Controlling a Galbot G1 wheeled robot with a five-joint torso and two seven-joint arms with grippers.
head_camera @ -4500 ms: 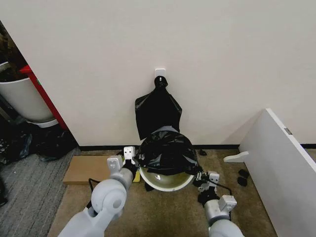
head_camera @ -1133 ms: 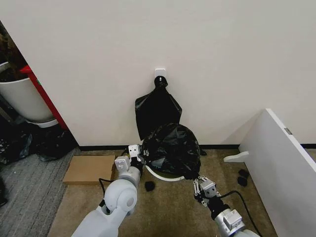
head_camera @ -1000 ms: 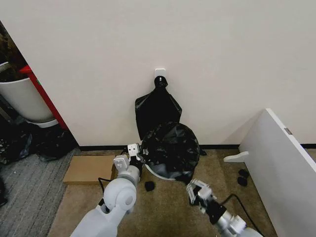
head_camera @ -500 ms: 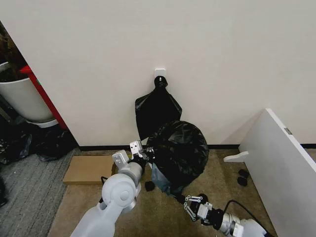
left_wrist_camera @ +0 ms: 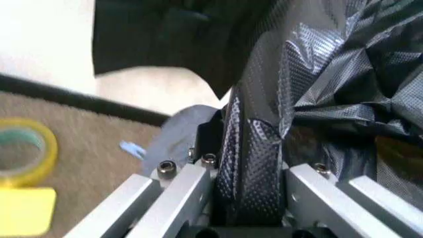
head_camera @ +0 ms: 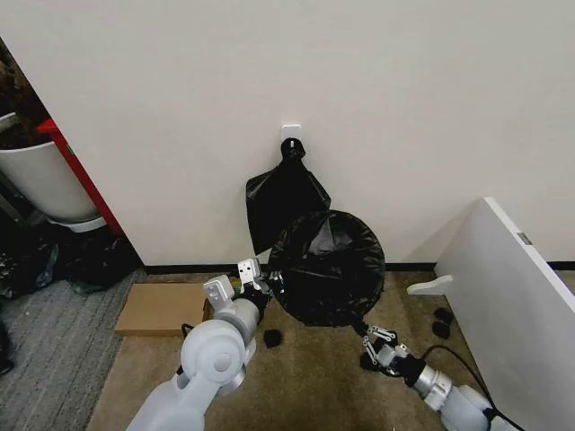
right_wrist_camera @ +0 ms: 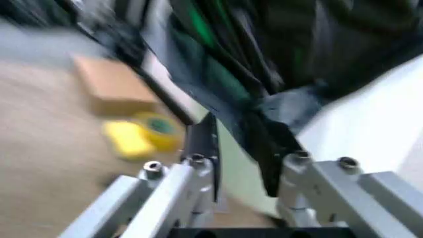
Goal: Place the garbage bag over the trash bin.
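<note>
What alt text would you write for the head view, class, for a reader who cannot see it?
A black garbage bag is stretched round between the left gripper and the right gripper, low against a cream wall. More black bags hang from a wall hook behind.

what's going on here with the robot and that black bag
The robot is fitting the garbage bag over a bin by the wall. The left gripper is clamped on the bag's edge at the left side, and the right gripper is letting go of the bag low at the right. The bag is stretched round between them and hides the bin. More black bags hang on the wall behind.
</note>
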